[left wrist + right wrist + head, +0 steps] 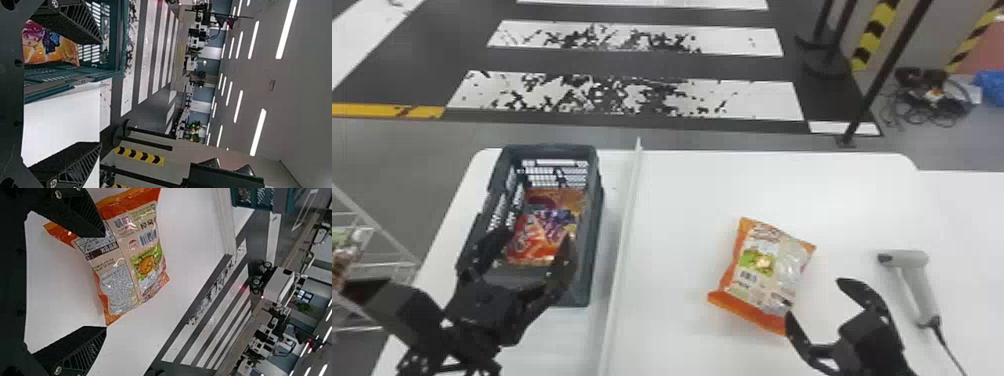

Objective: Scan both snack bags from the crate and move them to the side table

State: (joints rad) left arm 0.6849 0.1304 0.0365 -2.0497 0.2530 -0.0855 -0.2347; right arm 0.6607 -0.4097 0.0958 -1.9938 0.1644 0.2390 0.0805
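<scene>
Step in hand: scanning, by the look of it; one bag is out with its printed back and barcode upward, and no tool is held.
Loose snack bag: the orange snack bag lies flat on the white worktop, between the divider strip and the scanner.
Crate: the dark crate stands on the other side of the strip, with bright snack packaging inside.
Left pincer: the left pincer is over the crate's near part, fingers spread wide, gripping nothing.
Right pincer: the right pincer is beside the loose bag's near corner, fingers well parted, nothing held; one finger overlaps the bag in the right wrist view, and whether they touch cannot be told.
Scanner: lying on its side, its cord trailing from the handle, just past the right pincer.
Next move: the right pincer probably needs to close on the loose bag by its edge; the soft, shiny bag could crinkle or slide if nudged.
Count: two pincers, one crate, one scanner, one divider strip, one loose bag; at least one bag in the crate, though whether more overlap there cannot be told.
</scene>
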